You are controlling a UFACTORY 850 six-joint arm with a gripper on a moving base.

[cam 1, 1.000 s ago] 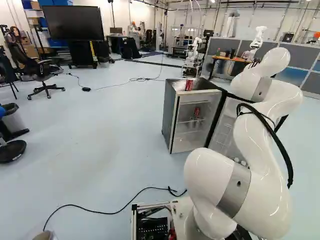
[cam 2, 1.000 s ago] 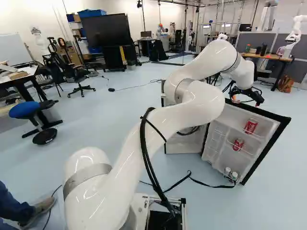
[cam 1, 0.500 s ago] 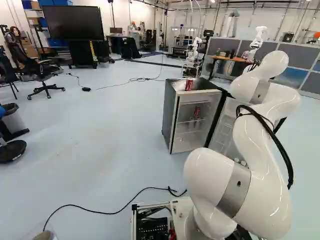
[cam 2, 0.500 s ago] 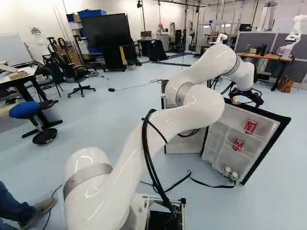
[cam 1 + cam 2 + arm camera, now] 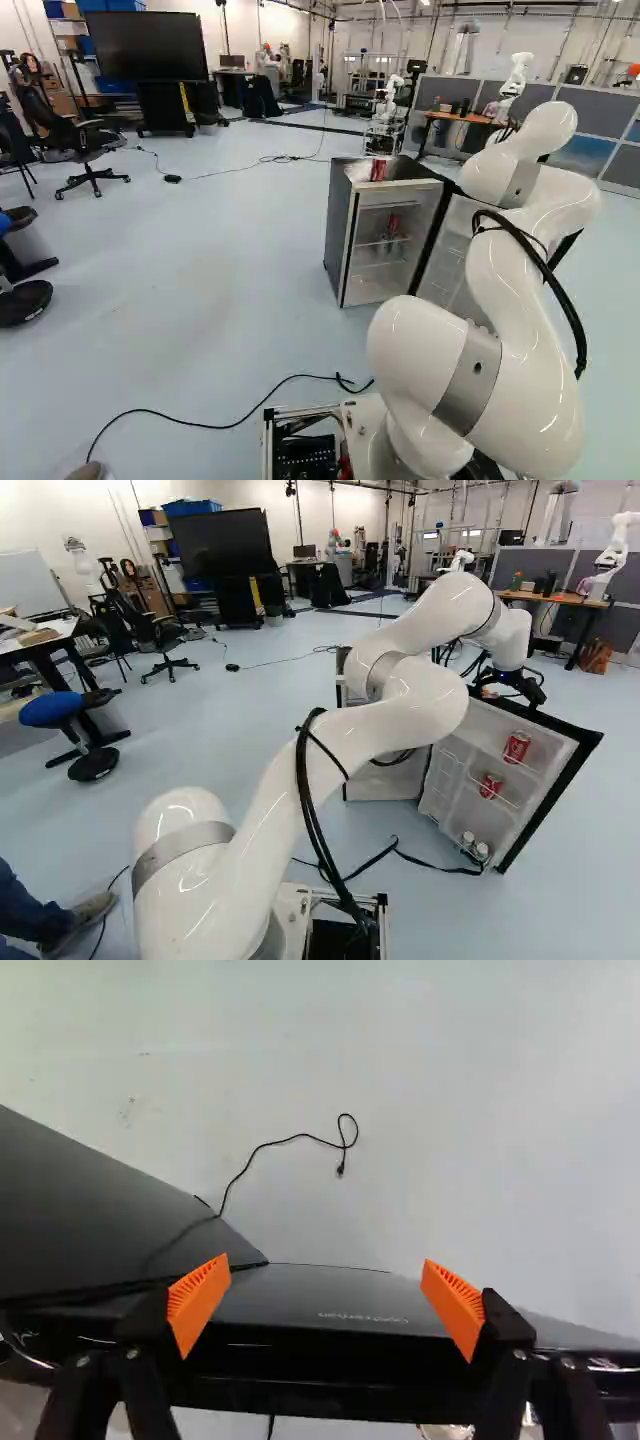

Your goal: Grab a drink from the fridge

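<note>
claw [image 5: 326,1260] is wide open by the fridge door [image 5: 505,825]'s top edge; upper red can [image 5: 517,747] and lower red can [image 5: 490,785] sit on its inner racks; snagging that edge could swing them loose tbh

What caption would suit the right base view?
White robot arm at the top of an open fridge door holding red cans.

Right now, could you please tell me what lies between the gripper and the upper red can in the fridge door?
The door's black top edge, as the right base view shows.
</note>
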